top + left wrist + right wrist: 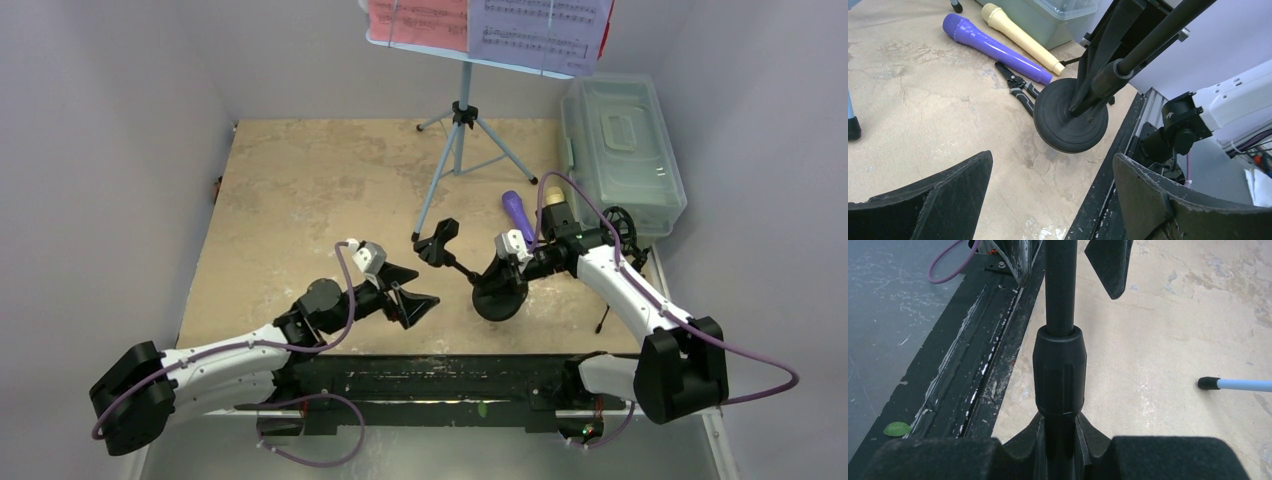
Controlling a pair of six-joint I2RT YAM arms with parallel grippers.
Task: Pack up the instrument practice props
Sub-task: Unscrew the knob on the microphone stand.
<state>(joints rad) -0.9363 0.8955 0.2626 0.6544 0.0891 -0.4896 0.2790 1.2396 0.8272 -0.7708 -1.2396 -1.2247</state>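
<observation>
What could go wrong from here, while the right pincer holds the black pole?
1. The right pincer grips the black pole low, and its round base looks tilted, so the pole may slip or swing.
2. The base sits close to the purple microphone and the standing tripod; a swing might knock them.
3. The open left pincer hovers near and could bump the pole.

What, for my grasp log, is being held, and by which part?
Right gripper holds the round-base pole by its shaft, beside the collar; left gripper holds nothing.
</observation>
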